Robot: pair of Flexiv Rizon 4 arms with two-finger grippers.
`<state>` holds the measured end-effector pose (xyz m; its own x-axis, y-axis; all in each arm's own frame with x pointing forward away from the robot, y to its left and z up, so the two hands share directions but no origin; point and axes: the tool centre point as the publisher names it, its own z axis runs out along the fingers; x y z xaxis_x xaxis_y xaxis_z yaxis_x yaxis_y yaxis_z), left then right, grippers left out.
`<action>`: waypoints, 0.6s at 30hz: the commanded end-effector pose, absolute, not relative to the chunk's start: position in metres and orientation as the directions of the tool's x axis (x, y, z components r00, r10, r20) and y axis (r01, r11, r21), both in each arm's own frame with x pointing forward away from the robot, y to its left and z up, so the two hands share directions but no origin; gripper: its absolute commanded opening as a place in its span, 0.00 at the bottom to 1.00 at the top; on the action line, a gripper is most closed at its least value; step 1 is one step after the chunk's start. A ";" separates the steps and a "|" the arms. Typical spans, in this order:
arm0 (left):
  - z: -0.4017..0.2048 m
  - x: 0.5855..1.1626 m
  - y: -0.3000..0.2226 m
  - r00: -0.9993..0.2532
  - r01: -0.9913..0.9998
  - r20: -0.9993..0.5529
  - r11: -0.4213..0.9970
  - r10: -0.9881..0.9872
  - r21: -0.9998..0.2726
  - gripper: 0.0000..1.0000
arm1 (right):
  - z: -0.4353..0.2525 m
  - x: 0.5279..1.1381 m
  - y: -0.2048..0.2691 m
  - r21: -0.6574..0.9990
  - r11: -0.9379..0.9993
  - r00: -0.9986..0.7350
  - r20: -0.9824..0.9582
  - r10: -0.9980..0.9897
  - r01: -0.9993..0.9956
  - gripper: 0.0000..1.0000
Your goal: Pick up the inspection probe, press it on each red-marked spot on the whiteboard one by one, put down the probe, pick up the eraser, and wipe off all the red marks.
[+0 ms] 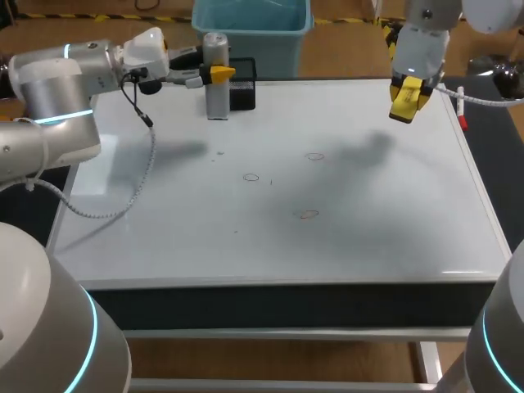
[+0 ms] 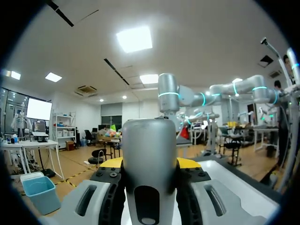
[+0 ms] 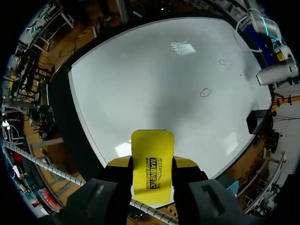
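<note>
Red ring marks (image 1: pixel 250 177) on the white whiteboard (image 1: pixel 368 246) are too tiny to judge, and the silver cylindrical probe (image 1: pixel 216 82) at its far edge half-hides a black box (image 1: pixel 243 84).

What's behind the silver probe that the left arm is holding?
A black box stands just behind the inspection probe, on the whiteboard's far edge. The probe and the left end effector hide part of it; whether it holds anything cannot be seen.

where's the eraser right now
The yellow eraser is gripped in the right hand, raised above the whiteboard's far right corner in the head view, apart from the three red marks nearer the middle.
</note>
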<state>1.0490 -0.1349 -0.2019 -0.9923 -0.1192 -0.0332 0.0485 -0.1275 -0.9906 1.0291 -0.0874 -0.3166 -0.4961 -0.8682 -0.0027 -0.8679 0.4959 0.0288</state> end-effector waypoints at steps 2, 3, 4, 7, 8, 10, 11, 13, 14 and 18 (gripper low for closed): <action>-0.204 1.039 -0.161 -0.996 0.046 -0.033 -0.155 -0.084 -0.987 0.00 | -0.316 1.029 -0.088 0.027 0.494 -0.494 0.000 -0.869 -0.869 0.00; -0.205 1.035 -0.167 -0.996 0.046 -0.034 -0.153 -0.077 -0.987 0.00 | -0.316 1.029 -0.088 0.027 0.494 -0.494 0.000 -0.869 -0.869 0.00; -0.205 1.031 -0.173 -0.997 0.047 -0.037 -0.166 -0.065 -0.985 0.00 | -0.316 1.029 -0.088 0.027 0.494 -0.494 0.000 -0.869 -0.869 0.00; -0.207 1.019 -0.189 -0.998 0.047 -0.039 -0.171 -0.047 -0.984 0.00 | -0.316 1.029 -0.088 0.027 0.494 -0.494 0.000 -0.869 -0.869 0.00; -0.208 1.014 -0.193 -0.999 0.045 -0.039 -0.184 -0.036 -0.982 0.00 | -0.316 1.029 -0.088 0.027 0.494 -0.494 0.000 -0.869 -0.869 0.00; -0.211 1.005 -0.200 -0.999 0.046 -0.040 -0.186 -0.031 -0.981 0.00 | -0.316 1.029 -0.088 0.027 0.494 -0.494 0.000 -0.869 -0.869 0.00; -0.212 1.001 -0.203 -0.999 0.044 -0.039 -0.192 -0.026 -0.980 0.00 | -0.316 1.029 -0.088 0.027 0.494 -0.494 0.000 -0.869 -0.869 0.00; -0.216 0.994 -0.207 -0.999 0.040 -0.037 -0.193 -0.020 -0.980 0.00 | -0.316 1.029 -0.088 0.027 0.494 -0.494 0.000 -0.869 -0.869 0.00; -0.218 0.991 -0.209 -0.999 0.038 -0.035 -0.187 -0.017 -0.982 0.00 | -0.316 1.029 -0.088 0.027 0.494 -0.494 0.000 -0.869 -0.869 0.00; -0.229 0.987 -0.208 -1.000 0.020 -0.016 -0.199 -0.021 -0.980 0.00 | -0.316 1.029 -0.088 0.027 0.494 -0.494 0.000 -0.869 -0.869 0.00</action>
<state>0.9914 -0.2079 -0.2240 -0.9998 -0.0088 -0.0163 0.0176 -0.1889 -0.9818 1.0290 -0.0874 -0.3166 -0.4962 -0.8682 -0.0028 -0.8679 0.4959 0.0284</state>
